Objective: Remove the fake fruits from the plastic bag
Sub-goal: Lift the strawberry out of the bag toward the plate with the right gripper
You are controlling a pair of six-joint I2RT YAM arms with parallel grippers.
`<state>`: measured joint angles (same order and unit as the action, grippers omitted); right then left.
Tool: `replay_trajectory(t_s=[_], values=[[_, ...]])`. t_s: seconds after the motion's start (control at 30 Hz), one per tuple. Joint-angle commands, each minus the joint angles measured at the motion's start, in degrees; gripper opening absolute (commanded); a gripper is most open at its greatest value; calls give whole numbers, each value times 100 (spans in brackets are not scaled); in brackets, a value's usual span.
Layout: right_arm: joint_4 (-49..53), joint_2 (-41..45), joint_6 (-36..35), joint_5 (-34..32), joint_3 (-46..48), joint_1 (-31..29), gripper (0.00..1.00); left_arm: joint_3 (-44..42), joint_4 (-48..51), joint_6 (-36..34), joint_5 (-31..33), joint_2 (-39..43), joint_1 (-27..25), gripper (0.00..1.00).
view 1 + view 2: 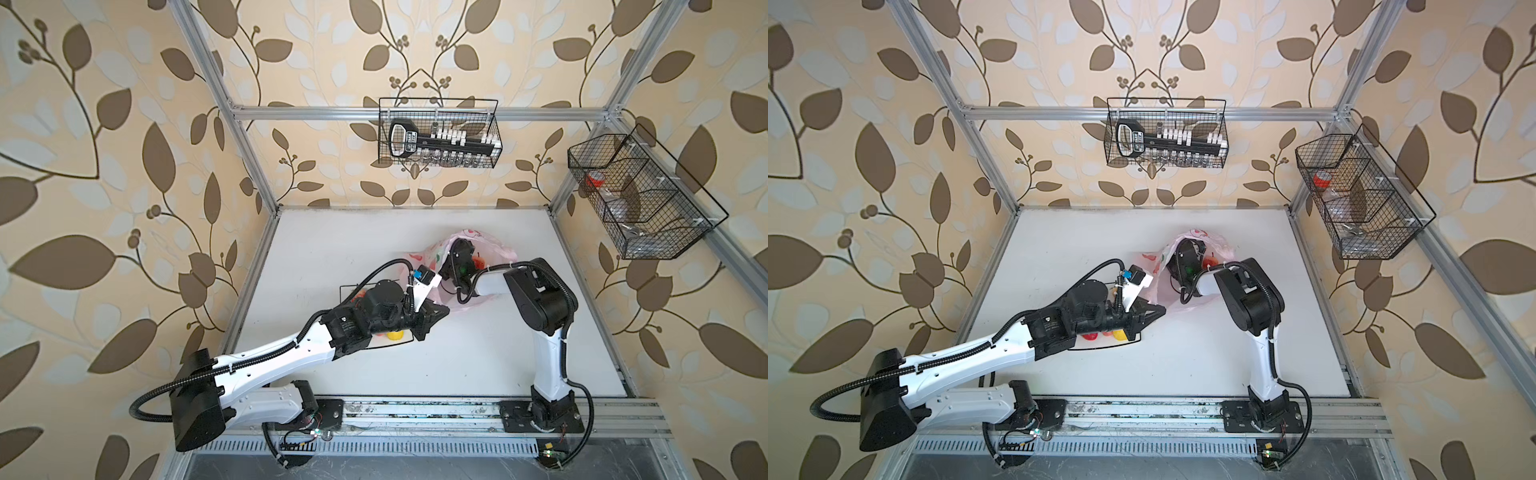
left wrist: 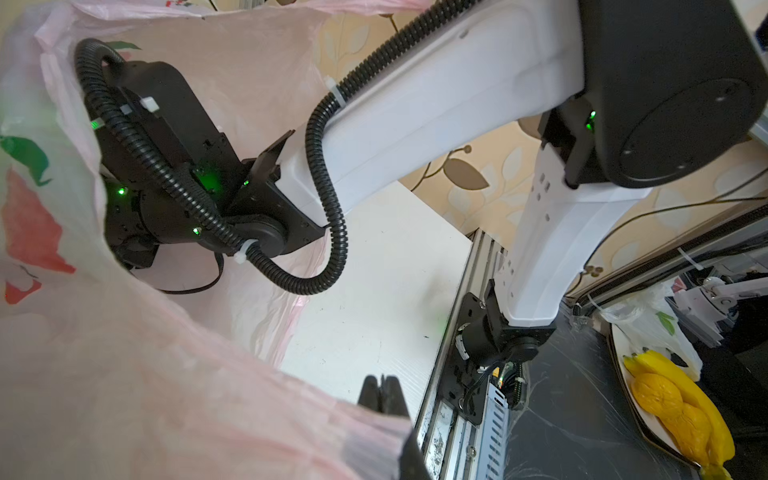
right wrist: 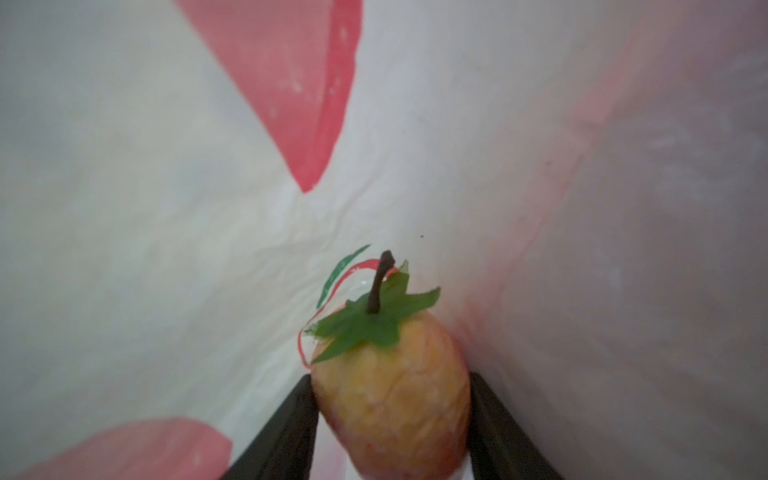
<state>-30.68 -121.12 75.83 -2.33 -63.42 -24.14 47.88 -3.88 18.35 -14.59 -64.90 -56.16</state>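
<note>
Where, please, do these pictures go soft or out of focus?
Right wrist view: the orange-yellow plastic fruit is sharpest at its stem, the translucent pink plastic bag behind it blurred; left wrist view: the near bag film is soft; in both top views: sharp throughout, evenly lit white table.

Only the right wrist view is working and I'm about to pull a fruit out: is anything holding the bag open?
Observer: Yes. The left gripper is shut on the bag's near rim, and the mouth gapes.
Operator: Where can this fruit go?
Observer: A plate lies left of the bag in both top views, mostly under the left arm.
Operator: Anything on it?
Observer: A yellow fruit and a red fruit, both partly hidden by that arm.
</note>
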Motion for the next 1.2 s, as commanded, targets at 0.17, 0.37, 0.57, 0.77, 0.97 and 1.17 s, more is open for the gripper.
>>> replay_trajectory(t_s=[0.17,0.37,0.57,0.77,0.97,1.17], values=[[615,-57,-151,-43,-30,-5,42,-280,1,14,338,671,18,0],[682,633,-657,-142,354,-11,40,-540,-16,247,999,821,17,0],[574,1353,-873,-188,1070,8,40,-620,-95,446,1204,679,18,0],[553,1987,-935,-235,1790,151,40,-611,-192,562,1296,494,17,0],[545,2725,-1068,-90,2388,212,40,-513,-254,599,1494,293,18,0],[830,3631,-1256,-26,2809,212,40,-400,-396,590,1630,94,35,0]])
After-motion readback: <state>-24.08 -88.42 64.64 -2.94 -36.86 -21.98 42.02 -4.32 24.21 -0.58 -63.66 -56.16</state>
